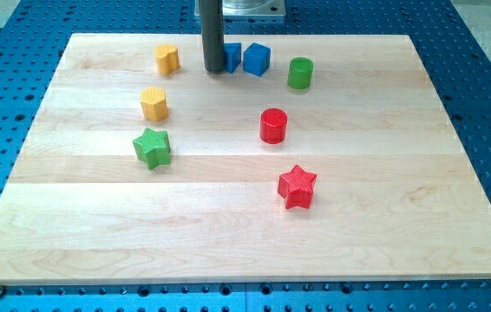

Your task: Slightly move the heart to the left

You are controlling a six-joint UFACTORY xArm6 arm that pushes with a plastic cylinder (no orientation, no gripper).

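The yellow heart [167, 59] sits near the view's top left of the wooden board [228, 243]. My rod comes down from the view's top, and my tip [213, 70] rests on the board to the right of the heart, with a clear gap between them. A blue block [233, 56] stands right against the rod's right side. The rod partly hides it, but I can make out its triangular shape.
A blue cube [257, 59] and a green cylinder [299, 74] stand to the right of the tip. A yellow hexagon [153, 104] and a green star [152, 146] lie below the heart. A red cylinder [273, 126] and a red star [297, 186] lie mid-board.
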